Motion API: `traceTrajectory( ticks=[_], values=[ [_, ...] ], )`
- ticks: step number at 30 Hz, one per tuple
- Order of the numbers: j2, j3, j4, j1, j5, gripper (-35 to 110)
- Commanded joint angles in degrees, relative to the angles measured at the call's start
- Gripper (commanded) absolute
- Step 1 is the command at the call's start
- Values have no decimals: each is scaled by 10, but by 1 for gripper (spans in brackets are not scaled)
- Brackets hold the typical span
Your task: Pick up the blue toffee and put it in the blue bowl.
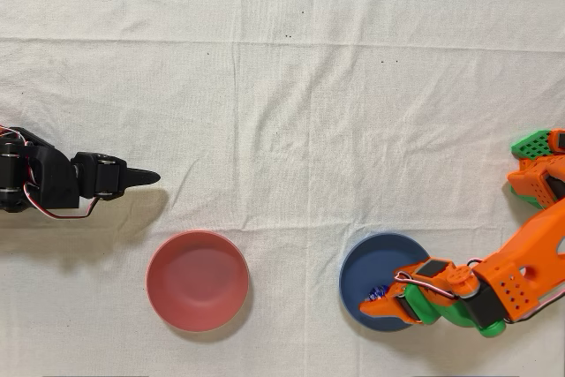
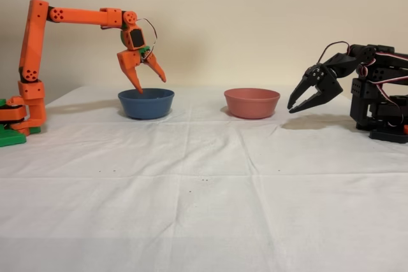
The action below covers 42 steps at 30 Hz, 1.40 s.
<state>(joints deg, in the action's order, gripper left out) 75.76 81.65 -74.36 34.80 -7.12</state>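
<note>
No lettering, labels, brand marks or numbers can be read anywhere in either view. The blue bowl [image 1: 381,282] and the pink-red bowl [image 1: 197,281] are plain, and the white cloth [image 1: 282,86] over the tabletop carries only creases and a few dark specks.

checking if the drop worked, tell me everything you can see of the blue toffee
The blue toffee shows in the overhead view as a tiny shiny dark-blue speck with a pale glint of wrapper. It lies inside the blue bowl, on the bowl's floor near the middle, right beside the tip of the orange arm's end effector. The end effector's fingers are spread apart in the fixed view, so nothing grips it. Its wrapper ends are too small to make out.
</note>
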Motion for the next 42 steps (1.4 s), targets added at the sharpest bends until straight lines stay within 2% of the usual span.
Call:
traceTrajectory(
  ticks=[1, 8, 11, 17, 25, 29, 42],
  values=[
    [51, 4, -1, 3, -7, 52],
    [102, 44, -2, -28, -11, 48],
    [128, 37, -17, -57, -10, 32],
    [195, 53, -28, -147, -3, 20],
    [411, 257, 25, -259, -62, 0],
    [521, 333, 43, -301, -35, 0],
    [829, 581, 131, -331, -14, 0]
  ],
)
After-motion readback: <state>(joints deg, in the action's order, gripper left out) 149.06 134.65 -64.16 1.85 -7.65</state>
